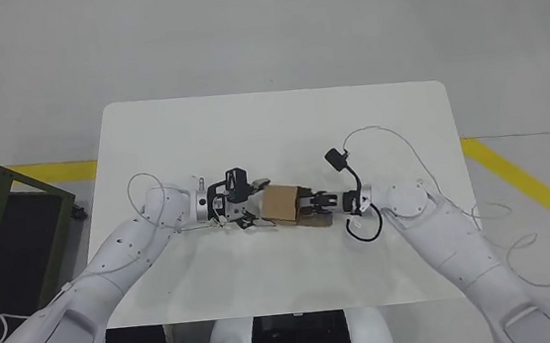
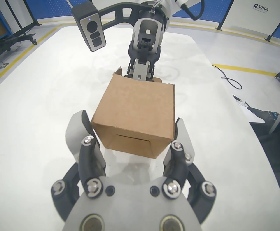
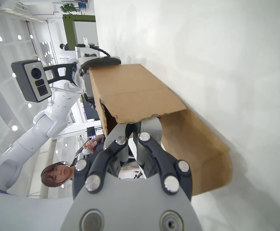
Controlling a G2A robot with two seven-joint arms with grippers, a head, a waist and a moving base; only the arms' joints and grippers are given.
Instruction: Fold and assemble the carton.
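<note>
A brown carton is held on its side just above the middle of the white table. One end is closed, showing a slit. My left gripper straddles that closed end, one finger pad against each side wall, shut on the carton. The far end is open, with a long flap sticking out over the table and a torn-edged flap above. My right gripper reaches in under that torn flap with its fingers close together. Their tips are hidden inside.
Both arms meet at the table's middle, left gripper and right gripper at either end of the carton. A black cable hangs past the table's edge. A green cart stands beside the table.
</note>
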